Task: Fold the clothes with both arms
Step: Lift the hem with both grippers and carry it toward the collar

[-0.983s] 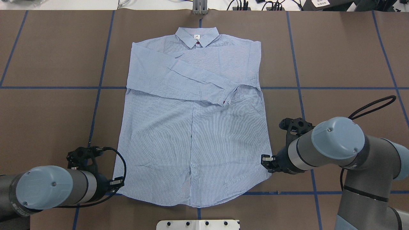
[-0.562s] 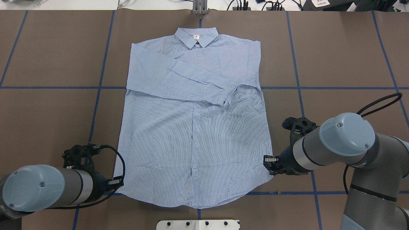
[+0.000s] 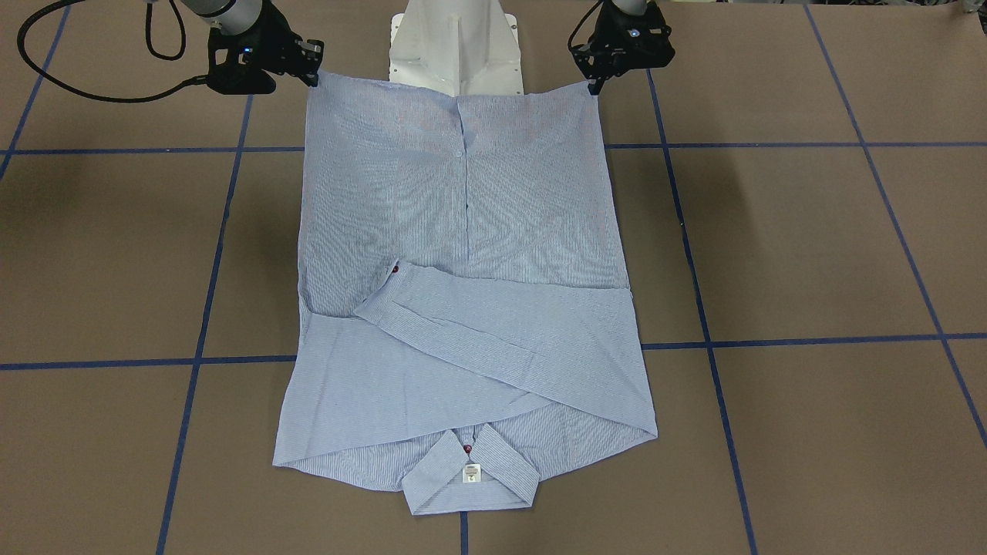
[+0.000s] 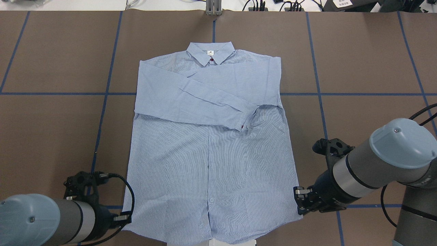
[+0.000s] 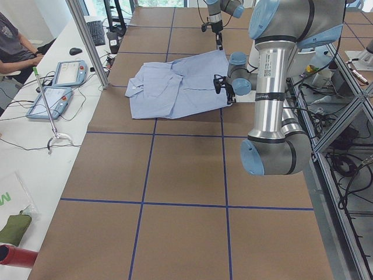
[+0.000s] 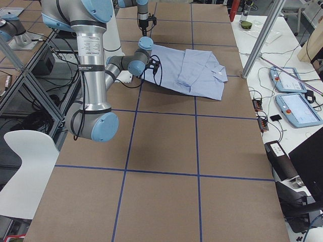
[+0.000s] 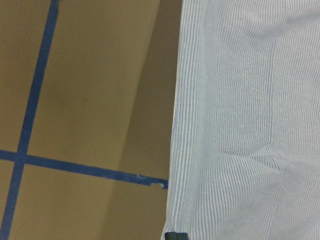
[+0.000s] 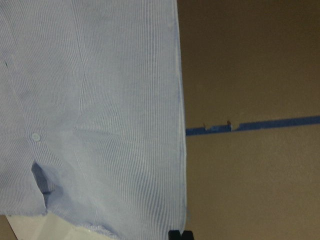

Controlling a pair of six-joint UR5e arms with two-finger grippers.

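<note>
The light blue striped shirt (image 4: 208,160) lies face up on the brown table, with its hem end lifted. Its collar (image 4: 211,53) points away from me, and one sleeve (image 4: 205,99) is folded across the chest. My left gripper (image 4: 127,217) is shut on the hem's left corner. My right gripper (image 4: 297,201) is shut on the hem's right corner. In the front-facing view the shirt (image 3: 463,231) stretches between the left gripper (image 3: 592,83) and the right gripper (image 3: 311,69). Each wrist view shows the shirt's side edge (image 7: 175,125) (image 8: 181,100) over the table.
The white pedestal base (image 3: 455,46) stands at the table's near edge, and the hem's middle lies over its front. Blue tape lines (image 4: 102,116) grid the brown surface. Control tablets (image 5: 70,73) and a seated person (image 5: 11,44) are at the far side.
Both arms have drawn back toward the robot's base, dragging the shirt with them by its hem corners. The collar has slid nearer, and the hem now reaches the pedestal.
</note>
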